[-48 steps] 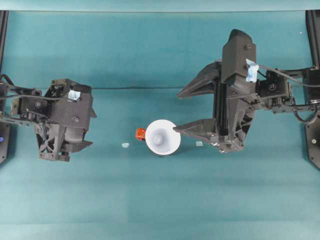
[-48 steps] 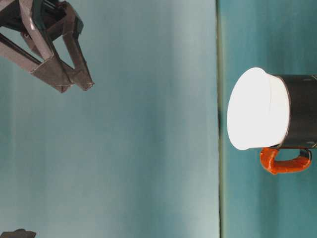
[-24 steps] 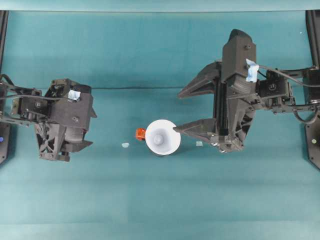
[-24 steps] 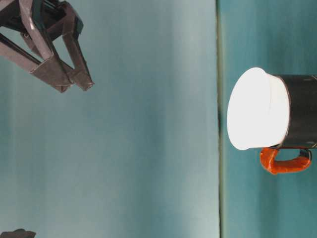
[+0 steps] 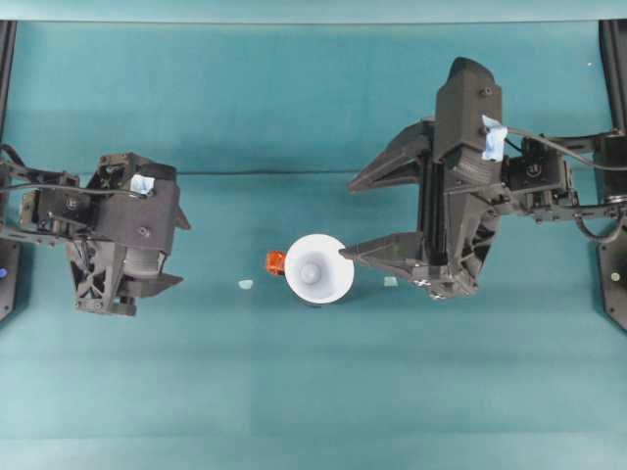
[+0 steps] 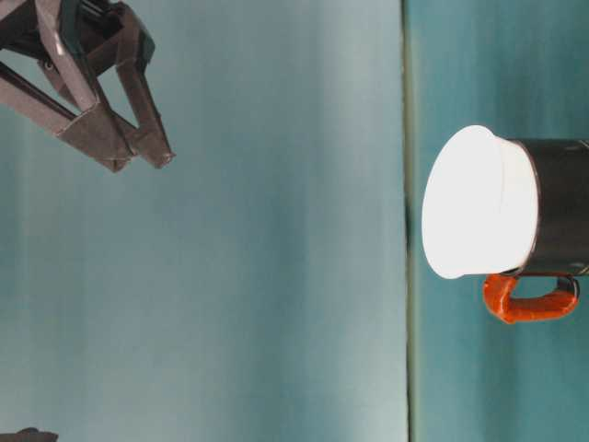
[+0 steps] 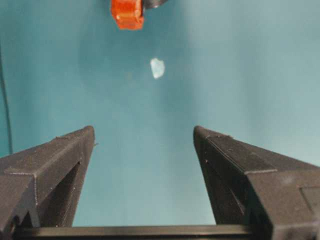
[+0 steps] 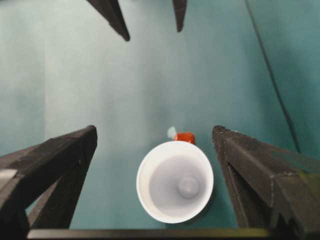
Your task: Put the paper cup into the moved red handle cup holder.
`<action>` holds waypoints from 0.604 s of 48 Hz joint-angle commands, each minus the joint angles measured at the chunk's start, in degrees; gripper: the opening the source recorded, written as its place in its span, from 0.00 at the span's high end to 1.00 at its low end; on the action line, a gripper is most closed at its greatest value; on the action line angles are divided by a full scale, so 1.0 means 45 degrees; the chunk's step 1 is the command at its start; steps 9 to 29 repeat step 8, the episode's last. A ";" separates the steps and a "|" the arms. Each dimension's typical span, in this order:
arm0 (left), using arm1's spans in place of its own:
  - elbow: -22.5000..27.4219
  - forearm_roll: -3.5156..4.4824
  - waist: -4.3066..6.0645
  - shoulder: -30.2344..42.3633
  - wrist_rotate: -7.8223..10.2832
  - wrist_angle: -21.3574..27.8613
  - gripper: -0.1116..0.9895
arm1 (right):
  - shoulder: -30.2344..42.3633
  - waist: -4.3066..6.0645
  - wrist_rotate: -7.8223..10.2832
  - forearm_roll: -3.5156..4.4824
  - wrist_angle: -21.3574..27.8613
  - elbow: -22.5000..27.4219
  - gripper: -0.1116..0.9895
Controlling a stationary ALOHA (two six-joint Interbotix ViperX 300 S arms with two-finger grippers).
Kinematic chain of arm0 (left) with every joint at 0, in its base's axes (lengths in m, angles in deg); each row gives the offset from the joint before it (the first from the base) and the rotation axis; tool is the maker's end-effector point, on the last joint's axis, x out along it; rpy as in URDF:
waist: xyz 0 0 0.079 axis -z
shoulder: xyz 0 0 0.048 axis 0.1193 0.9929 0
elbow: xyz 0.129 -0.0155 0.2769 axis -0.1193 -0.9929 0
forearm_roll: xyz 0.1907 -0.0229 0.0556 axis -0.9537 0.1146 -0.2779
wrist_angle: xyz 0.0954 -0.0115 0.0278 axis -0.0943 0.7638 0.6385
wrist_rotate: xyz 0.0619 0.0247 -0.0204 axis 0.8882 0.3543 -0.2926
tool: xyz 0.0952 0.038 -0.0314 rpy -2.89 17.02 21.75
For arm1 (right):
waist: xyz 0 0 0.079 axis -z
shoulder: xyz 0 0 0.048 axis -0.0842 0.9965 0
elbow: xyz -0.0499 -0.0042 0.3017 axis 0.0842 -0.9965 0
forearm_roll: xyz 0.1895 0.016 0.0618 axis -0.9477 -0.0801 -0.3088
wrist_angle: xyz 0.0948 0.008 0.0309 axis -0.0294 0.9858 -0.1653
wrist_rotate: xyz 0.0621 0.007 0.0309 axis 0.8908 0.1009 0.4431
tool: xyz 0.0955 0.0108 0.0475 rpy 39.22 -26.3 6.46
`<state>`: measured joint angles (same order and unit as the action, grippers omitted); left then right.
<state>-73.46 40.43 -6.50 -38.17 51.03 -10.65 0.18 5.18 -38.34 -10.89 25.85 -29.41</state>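
Note:
The white paper cup [image 5: 318, 269] stands upright inside the black red handle cup holder [image 5: 275, 261], whose handle points left. At table level the paper cup [image 6: 479, 203] rises out of the holder [image 6: 561, 207], its rim wider than the holder. My right gripper [image 5: 348, 217] hangs open above the table just right of the cup, holding nothing; the right wrist view looks down on the cup [image 8: 175, 181] between its spread fingers [image 8: 60, 160]. My left gripper [image 5: 182, 253] is open and empty at the far left, and the red handle [image 7: 127, 12] lies well ahead of it.
Two small pale scraps lie on the teal table, one [image 5: 245, 284] left of the handle and one [image 5: 391, 281] right of the cup. Black frame rails [image 5: 615, 274] run along both side edges. The raised right gripper [image 6: 143, 161] shows high above the table at table level.
The left gripper has barely moved. The cup, the holder and the right gripper have not moved.

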 commanded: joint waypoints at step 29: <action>0.0156 -0.0020 0.0000 -0.0137 -0.0020 -0.0098 0.14 | -0.0586 -0.0039 -0.0078 -0.0020 -0.0117 0.0117 0.20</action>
